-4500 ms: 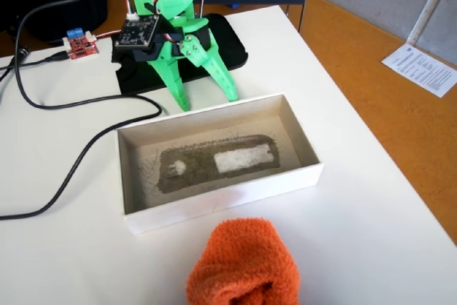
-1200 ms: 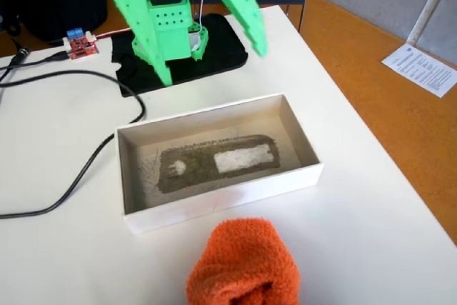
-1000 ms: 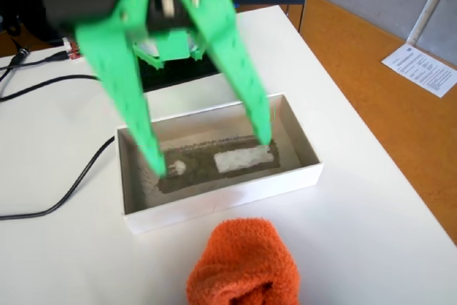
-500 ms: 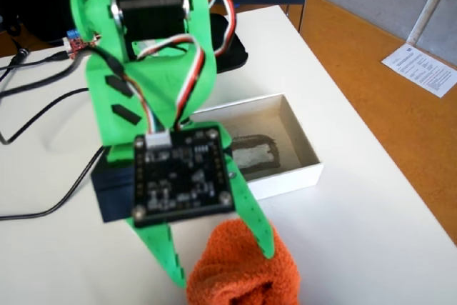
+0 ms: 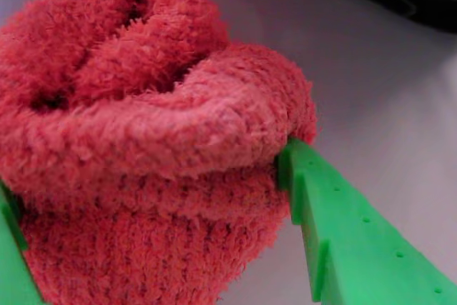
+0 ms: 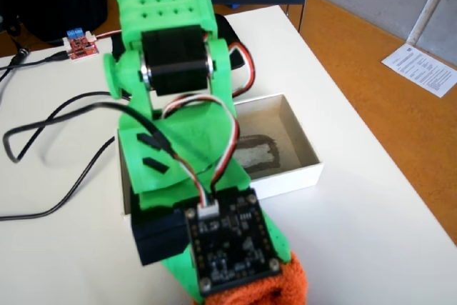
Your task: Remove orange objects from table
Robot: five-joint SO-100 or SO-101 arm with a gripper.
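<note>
The orange terry bundle [image 5: 150, 148] sits on the white tabletop [image 6: 371, 212] near its front edge, in front of the white box [image 6: 285, 144]. I have the jaws spread around it, one green finger [image 5: 350, 233] touching its side, not yet clamped. Risk: closing on loose pile only, so the cloth slips out on lifting.

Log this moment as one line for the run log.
stage: grasping | tool: open, fingers either side of orange cloth bundle | bundle: on white table | white box: empty
</note>
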